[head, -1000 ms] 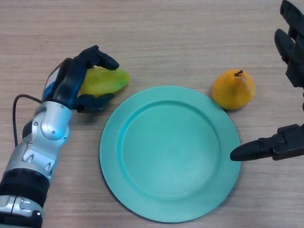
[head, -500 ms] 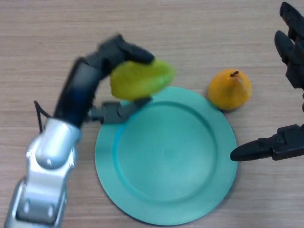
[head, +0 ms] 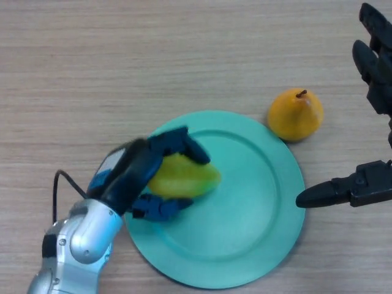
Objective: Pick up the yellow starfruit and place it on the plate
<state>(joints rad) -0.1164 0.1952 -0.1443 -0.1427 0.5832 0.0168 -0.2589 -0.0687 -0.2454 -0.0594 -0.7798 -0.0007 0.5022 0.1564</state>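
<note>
The left hand point(head: 138, 177), black fingers curled over and thumb under, clasps the smooth, ridged yellow starfruit point(head: 184, 177) over the left half of a round, matte teal plate point(head: 257, 214) on a wood-grain table point(head: 122, 61). Just beside the plate's upper right rim sits an orange pear point(head: 296, 116). At the right edge, the right hand point(head: 367, 184) hangs with fingers spread, empty.

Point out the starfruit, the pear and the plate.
starfruit point(head: 187, 177), head view, its bare yellow side right of the fingers
pear point(head: 295, 117), head view, middle of its body
plate point(head: 257, 184), head view, bare inner surface
</note>
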